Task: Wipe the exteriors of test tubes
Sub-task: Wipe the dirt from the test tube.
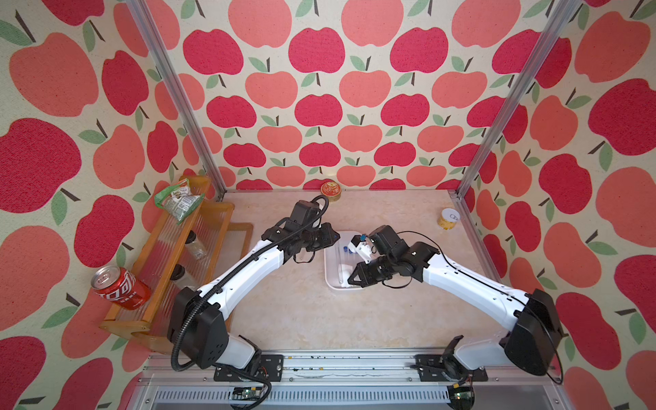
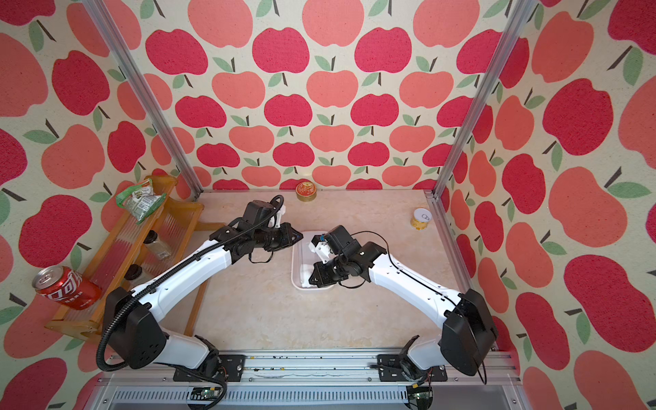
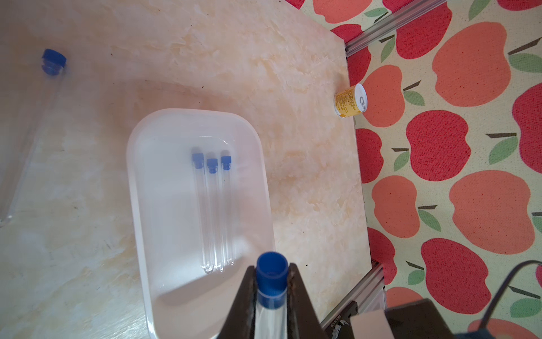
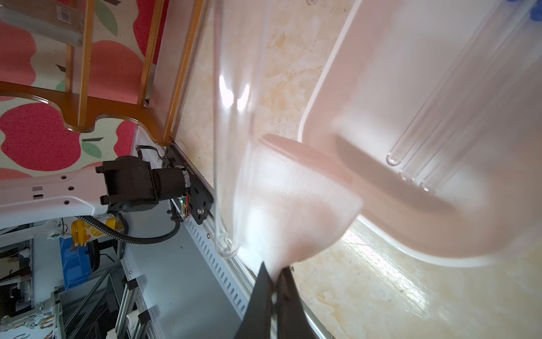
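Wiping is judged in hand. A tube (image 3: 270, 318) is clamped at its capped end in the left gripper (image 3: 272, 268) over the tray (image 3: 131, 176), where three tubes (image 3: 212, 211) lie. A loose tube (image 3: 29, 132) lies outside on the marbled table (image 3: 234, 58). A cloth (image 4: 296, 202), pinched in the right gripper (image 4: 274, 273), meets the clamped tube's lower end. A stroke along the glass is called for next. Apple-print walls (image 1: 319, 106) enclose the cell.
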### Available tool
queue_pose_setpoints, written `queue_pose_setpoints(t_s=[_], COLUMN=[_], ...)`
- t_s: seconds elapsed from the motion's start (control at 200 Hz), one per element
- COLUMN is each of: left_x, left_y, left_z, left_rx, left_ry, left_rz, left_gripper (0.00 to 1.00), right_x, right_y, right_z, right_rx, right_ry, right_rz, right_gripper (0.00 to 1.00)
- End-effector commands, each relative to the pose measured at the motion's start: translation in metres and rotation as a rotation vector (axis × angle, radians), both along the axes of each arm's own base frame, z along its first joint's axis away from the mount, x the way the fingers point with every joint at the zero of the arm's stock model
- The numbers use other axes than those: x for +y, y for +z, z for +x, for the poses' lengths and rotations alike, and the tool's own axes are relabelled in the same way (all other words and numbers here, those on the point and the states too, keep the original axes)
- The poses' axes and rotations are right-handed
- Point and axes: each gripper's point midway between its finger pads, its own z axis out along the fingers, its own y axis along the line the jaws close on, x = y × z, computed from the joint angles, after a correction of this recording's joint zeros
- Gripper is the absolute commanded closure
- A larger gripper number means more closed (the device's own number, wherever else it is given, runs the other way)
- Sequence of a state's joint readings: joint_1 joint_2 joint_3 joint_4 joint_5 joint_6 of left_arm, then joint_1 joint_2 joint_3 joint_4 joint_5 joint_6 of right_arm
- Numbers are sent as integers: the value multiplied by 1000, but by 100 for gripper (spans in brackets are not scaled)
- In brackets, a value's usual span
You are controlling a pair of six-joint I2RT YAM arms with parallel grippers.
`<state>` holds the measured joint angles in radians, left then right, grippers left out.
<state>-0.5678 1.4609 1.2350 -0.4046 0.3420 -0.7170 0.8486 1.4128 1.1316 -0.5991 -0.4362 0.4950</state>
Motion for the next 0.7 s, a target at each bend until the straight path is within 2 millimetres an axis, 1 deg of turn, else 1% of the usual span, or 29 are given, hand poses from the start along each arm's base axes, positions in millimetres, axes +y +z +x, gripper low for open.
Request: queue_pose_setpoints(t_s=[0.0, 0.21, 0.435, 0.535, 0.59, 0.695], left_x=[-10, -11, -12, -10, -10, -10], left_y=[6, 2, -3, -6, -7, -6], left_z=[1, -5, -11, -12, -12, -11], left_rx=[-15, -5, 6, 11, 12, 9], left_ry=[-34, -45, -60, -57, -56, -56], left_rz=[-28, -29, -27, -22, -19, -21], left_gripper=[84, 84, 84, 84, 84, 84], right_x=[10, 14, 20, 22, 23, 23], right_y=[24, 37, 45, 49, 50, 47], right_z=[8, 34, 63, 68, 69, 66], right_rx=[-21, -40, -46, -50, -52, -36], right_ry=[18, -15, -35, -40, -39, -38], right_rz=[80, 124, 154, 170, 174, 180], right_gripper=[100, 100, 100, 100, 100, 100])
